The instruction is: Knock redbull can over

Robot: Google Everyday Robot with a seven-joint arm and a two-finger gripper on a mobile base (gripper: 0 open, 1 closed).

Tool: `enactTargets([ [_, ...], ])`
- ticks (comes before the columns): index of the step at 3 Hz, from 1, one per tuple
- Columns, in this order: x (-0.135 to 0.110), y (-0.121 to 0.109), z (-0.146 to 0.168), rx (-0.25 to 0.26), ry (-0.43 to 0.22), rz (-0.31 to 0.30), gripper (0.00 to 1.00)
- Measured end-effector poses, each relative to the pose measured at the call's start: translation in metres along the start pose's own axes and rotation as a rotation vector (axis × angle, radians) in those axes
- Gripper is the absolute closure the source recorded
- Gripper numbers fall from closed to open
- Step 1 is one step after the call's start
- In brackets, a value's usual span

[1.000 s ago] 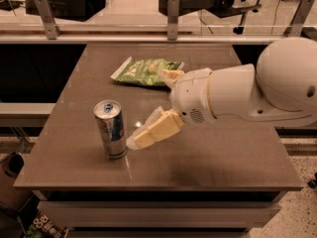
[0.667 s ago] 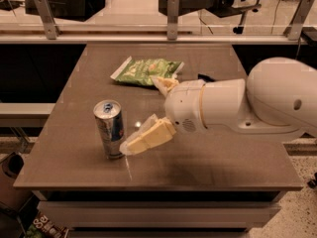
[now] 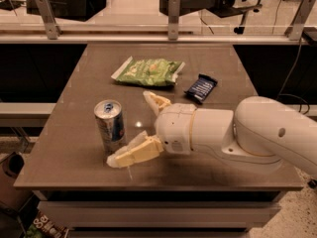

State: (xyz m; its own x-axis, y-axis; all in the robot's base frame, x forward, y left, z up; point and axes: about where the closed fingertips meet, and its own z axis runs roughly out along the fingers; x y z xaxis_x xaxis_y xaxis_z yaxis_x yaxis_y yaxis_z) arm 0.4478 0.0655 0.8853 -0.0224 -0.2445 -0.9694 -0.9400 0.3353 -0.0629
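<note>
The redbull can [image 3: 110,125], slim, silver and blue with a pull-tab top, stands upright on the left front part of the brown table [image 3: 74,133]. My gripper [image 3: 130,128] is open just to the right of the can. Its near cream finger [image 3: 134,153] reaches to the front right of the can's base, very close to it or touching it. Its far finger [image 3: 156,102] points back behind and to the right of the can. The big white arm [image 3: 237,133] comes in from the right.
A green snack bag [image 3: 148,71] lies at the back middle of the table. A dark blue wrapped bar [image 3: 201,88] lies right of it. A rail with metal posts [image 3: 173,14] runs behind the table. The front edge is close below the gripper.
The arm has swung left and down towards the can, so the near finger now sits at the can's base. The can still stands upright. The dark bar has come into sight.
</note>
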Motion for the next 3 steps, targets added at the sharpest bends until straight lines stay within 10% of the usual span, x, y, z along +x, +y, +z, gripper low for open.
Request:
enactTargets([
  [2,0.004,0.007,0.019,-0.008,-0.125,0.025,0.0],
  [3,0.003,0.008,0.021,-0.012,-0.128,0.021,0.17],
])
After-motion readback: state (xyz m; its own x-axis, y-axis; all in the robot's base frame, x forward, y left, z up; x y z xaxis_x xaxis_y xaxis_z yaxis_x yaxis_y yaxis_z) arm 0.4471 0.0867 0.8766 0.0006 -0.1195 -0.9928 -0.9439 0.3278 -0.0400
